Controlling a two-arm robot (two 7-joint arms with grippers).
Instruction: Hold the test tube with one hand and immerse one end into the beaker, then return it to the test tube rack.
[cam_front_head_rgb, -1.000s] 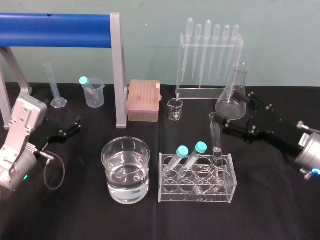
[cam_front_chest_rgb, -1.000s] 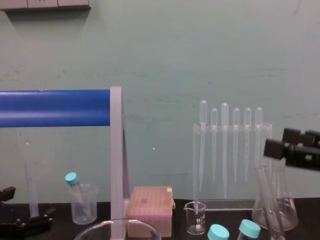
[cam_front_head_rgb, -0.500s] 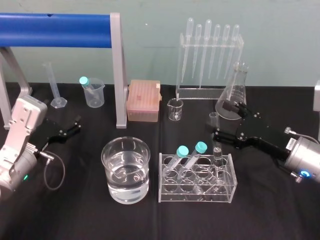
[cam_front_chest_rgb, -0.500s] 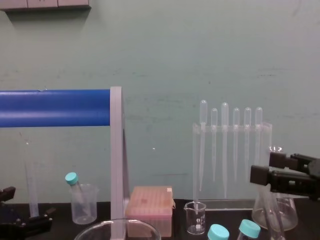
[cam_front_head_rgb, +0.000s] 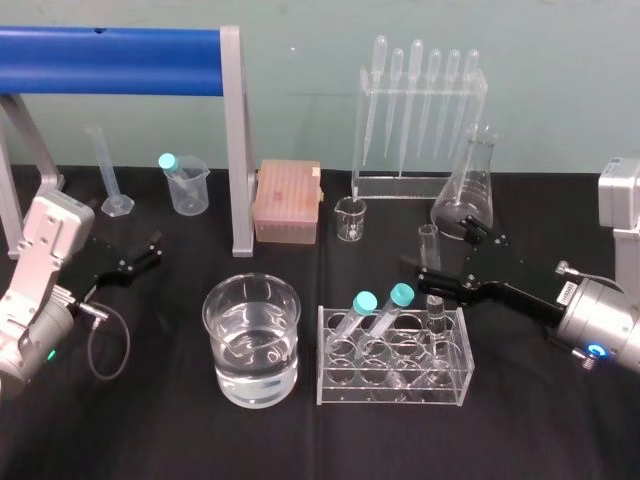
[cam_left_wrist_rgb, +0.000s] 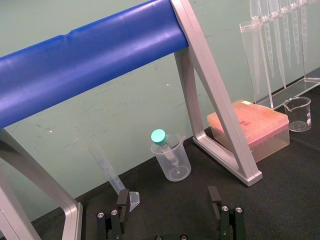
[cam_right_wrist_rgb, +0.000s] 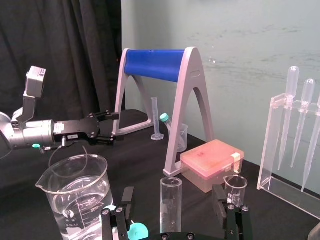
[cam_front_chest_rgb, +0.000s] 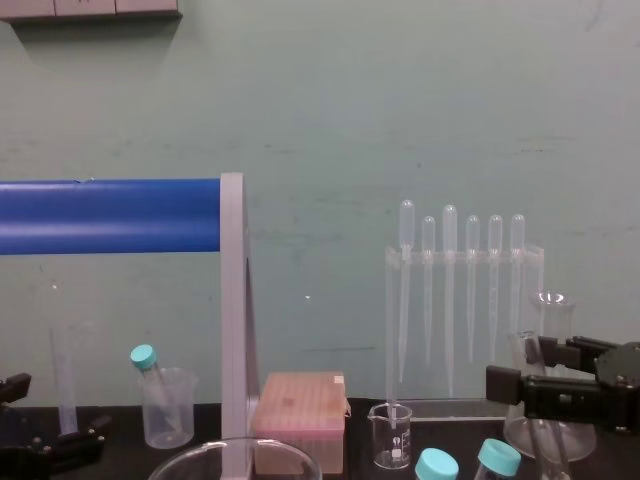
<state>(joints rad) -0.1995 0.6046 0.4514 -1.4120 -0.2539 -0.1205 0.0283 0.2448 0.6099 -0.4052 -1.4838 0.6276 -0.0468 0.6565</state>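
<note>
**Right claw open around the test tube, tube standing in the rack**

Head view: you have the test tube (cam_front_head_rgb: 429, 240) upright in the far right slot of the test tube rack (cam_front_head_rgb: 392, 386), its open mouth above the rack's top. Your right gripper (cam_front_head_rgb: 437, 246) comes in from the rack's right and sits above its far right corner. Its fingers are spread, one on each side of the tube, and no contact shows. The beaker (cam_front_head_rgb: 252, 291), part full of clear liquid, stands just left of the rack. Your left gripper (cam_front_head_rgb: 152, 250) lies well left of the rack, beyond the beaker, holding nothing.

Chest view: the right gripper (cam_front_chest_rgb: 527, 368) hangs above the rack's teal caps (cam_front_chest_rgb: 436, 464), slightly to their right. You cannot tell the tube apart from the flask (cam_front_chest_rgb: 551, 318) behind it here.

Left wrist view: the left gripper's fingers (cam_left_wrist_rgb: 122, 200) stand wide apart with nothing between them.

Right wrist view: the test tube (cam_right_wrist_rgb: 170, 200) stands in the middle of the right gripper's (cam_right_wrist_rgb: 173, 196) gap with clear space on both sides, so the claw is open and grips nothing. The beaker (cam_right_wrist_rgb: 75, 172) sits on the side of one of the teal caps (cam_right_wrist_rgb: 136, 233). The left gripper (cam_right_wrist_rgb: 110, 127) is farther off beyond it, also open.
</note>
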